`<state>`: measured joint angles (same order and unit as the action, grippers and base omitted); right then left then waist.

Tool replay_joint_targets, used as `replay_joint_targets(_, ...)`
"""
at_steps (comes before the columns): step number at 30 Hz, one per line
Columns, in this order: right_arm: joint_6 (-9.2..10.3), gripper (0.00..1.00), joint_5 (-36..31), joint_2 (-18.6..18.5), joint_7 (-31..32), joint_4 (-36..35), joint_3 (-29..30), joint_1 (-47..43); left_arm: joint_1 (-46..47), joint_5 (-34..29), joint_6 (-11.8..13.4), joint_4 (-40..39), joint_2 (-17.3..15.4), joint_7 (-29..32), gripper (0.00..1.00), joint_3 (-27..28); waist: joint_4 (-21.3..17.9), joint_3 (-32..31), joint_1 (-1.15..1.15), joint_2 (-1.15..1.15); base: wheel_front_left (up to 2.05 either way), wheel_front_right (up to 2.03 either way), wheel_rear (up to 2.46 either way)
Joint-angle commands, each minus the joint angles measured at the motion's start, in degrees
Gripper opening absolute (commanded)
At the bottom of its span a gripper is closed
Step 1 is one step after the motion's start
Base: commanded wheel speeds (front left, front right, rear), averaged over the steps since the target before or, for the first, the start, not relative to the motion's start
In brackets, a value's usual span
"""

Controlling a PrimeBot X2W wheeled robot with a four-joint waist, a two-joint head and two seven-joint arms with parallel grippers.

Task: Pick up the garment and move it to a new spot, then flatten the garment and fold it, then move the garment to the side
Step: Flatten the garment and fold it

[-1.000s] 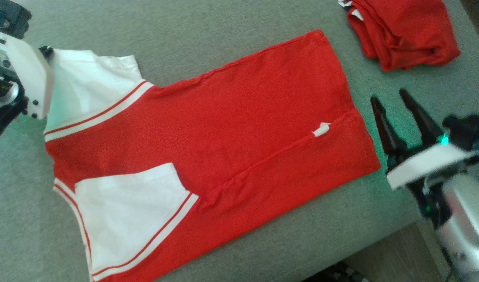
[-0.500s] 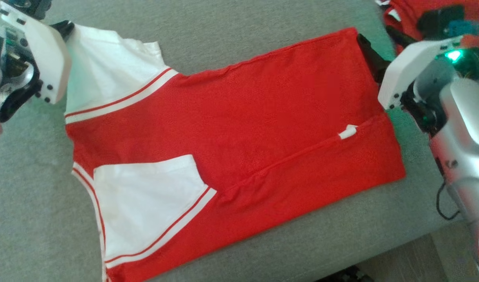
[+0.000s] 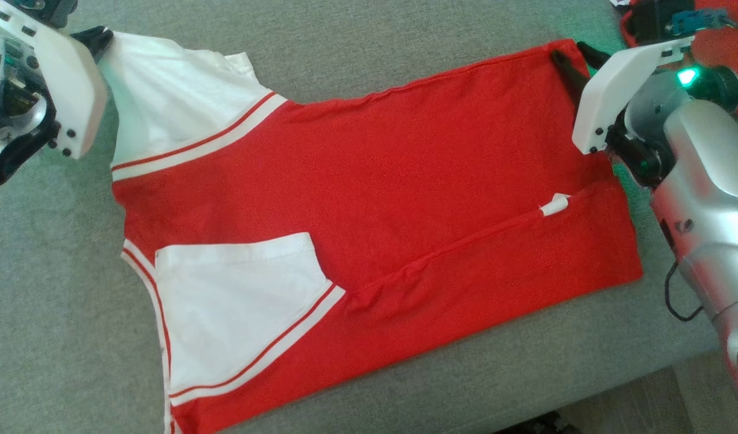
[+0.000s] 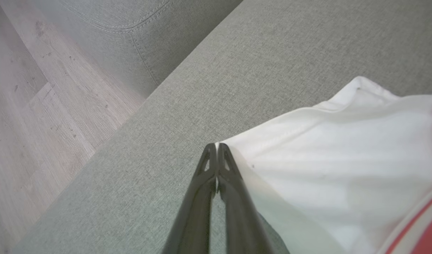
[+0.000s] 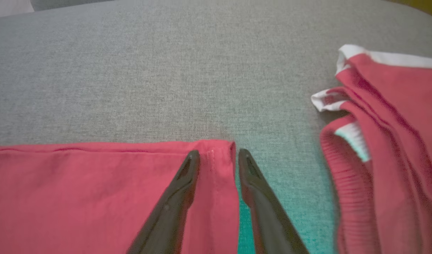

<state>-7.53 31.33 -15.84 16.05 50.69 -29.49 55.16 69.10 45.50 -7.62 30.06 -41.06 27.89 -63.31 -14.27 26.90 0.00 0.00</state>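
Across the grey cushion (image 3: pixel 405 36), found the garment (image 3: pixel 405 169) spread flat, its near long side apparently folded in. Clamped the left end effector (image 4: pixel 216 148) shut on the white sleeve (image 4: pixel 343 158); held the right end effector (image 5: pixel 216 155) open astride the far hem corner (image 5: pixel 221 146). Judged further folding and the move aside undone.

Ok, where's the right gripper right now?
Head view, upper right: the right gripper straddles the red garment's far right corner with its fingers, next to the folded red pile.
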Motion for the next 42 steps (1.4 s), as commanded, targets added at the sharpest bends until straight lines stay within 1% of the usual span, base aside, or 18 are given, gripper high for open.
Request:
replay_joint_targets(1,0.04,0.39,0.6,0.3,-1.0,-0.5,-1.0,1.2,3.9,0.7,0.1,-0.6,-3.0,-0.5,0.00,2.1,-0.1,0.0,0.00,0.00,0.00,0.00,0.00)
replay_joint_targets(3,0.04,0.29,0.9,0.5,-1.8,0.4,-1.8,1.6,3.8,0.9,0.1,-0.3,-3.1,-0.7,0.00,1.8,-0.3,-0.2,0.00,0.00,0.00,0.00,0.00)
replay_joint_targets(4,0.04,0.25,1.1,0.7,-2.1,0.7,-2.1,1.8,3.8,1.0,0.1,-0.2,-3.1,-0.8,0.00,1.7,-0.4,-0.2,0.00,0.00,0.00,0.00,0.00)
replay_joint_targets(5,0.04,0.25,1.1,0.7,-2.1,0.7,-2.1,1.8,3.8,1.0,0.1,-0.2,-3.1,-0.8,0.00,1.7,-0.4,-0.2,0.00,0.00,0.00,0.00,0.00)
replay_joint_targets(7,0.04,0.21,1.5,1.0,-2.8,1.5,-2.8,2.2,3.8,1.2,0.1,0.0,-3.2,-0.9,0.00,1.4,-0.7,-0.3,0.00,0.00,0.00,0.00,0.00)
replay_joint_targets(10,0.04,0.23,1.7,1.2,-4.2,2.6,-3.8,3.0,3.9,1.4,0.1,0.2,-3.0,-1.0,0.00,0.9,-0.8,-0.3,0.00,0.00,0.00,0.00,0.00)
replay_joint_targets(12,0.04,0.20,2.0,1.3,-4.8,3.2,-4.4,3.5,4.1,1.5,0.1,0.4,-2.9,-1.0,0.00,0.7,-0.8,-0.2,0.00,0.00,0.00,0.00,0.00)
replay_joint_targets(13,0.04,0.17,2.2,1.3,-5.0,3.5,-4.7,3.8,4.3,1.6,0.1,0.4,-2.9,-1.1,0.00,0.6,-0.8,-0.1,0.00,0.00,0.00,0.00,0.00)
replay_joint_targets(15,0.04,0.02,3.0,1.4,-5.5,3.9,-5.1,4.3,4.5,1.6,0.1,0.5,-2.8,-1.2,0.00,0.3,-0.7,0.0,0.00,0.00,0.00,0.00,0.00)
replay_joint_targets(16,0.04,0.00,3.5,1.5,-5.7,4.0,-5.3,4.5,4.7,1.7,0.1,0.5,-2.8,-1.3,0.00,0.2,-0.7,0.1,0.00,0.00,0.00,0.00,0.00)
replay_joint_targets(21,0.04,0.00,4.9,1.0,-7.0,4.9,-6.7,5.5,5.2,1.7,0.1,0.6,-2.8,-2.1,0.00,-0.5,-0.2,0.5,0.00,0.00,0.00,0.00,0.00)
replay_joint_targets(24,0.04,0.00,5.5,0.7,-8.9,5.3,-7.1,6.3,6.0,0.5,0.2,0.5,-3.0,-5.0,0.00,-0.5,0.2,0.6,0.00,0.00,0.00,0.00,0.00)
replay_joint_targets(29,0.04,0.00,8.0,0.0,-12.5,5.8,-6.3,7.3,7.6,-1.7,1.3,2.4,-1.8,-11.5,0.00,0.6,1.3,-0.6,0.00,0.00,0.00,0.00,0.00)
replay_joint_targets(32,0.04,0.00,10.1,-1.3,-14.8,5.4,-5.3,7.6,8.5,-1.9,1.6,3.5,-0.6,-14.9,0.00,1.5,2.4,-1.6,0.00,0.00,0.00,0.00,0.00)
replay_joint_targets(36,0.04,0.00,13.1,-3.5,-16.6,4.5,-4.8,5.9,6.8,-0.1,1.6,3.8,1.0,-18.0,0.00,2.4,4.1,-3.6,0.00,0.00,0.00,0.00,0.00)
replay_joint_targets(39,0.04,0.00,15.1,-5.0,-17.1,3.2,-5.0,3.5,4.3,0.8,1.6,2.0,0.5,-20.2,0.00,2.6,4.9,-4.7,0.00,0.00,0.00,0.00,0.00)
replay_joint_targets(42,0.04,0.00,16.7,-6.8,-17.6,1.5,-5.4,0.5,0.9,1.9,2.5,-1.1,-0.8,-22.3,0.00,2.9,5.9,-5.5,0.00,0.00,0.00,0.00,0.00)
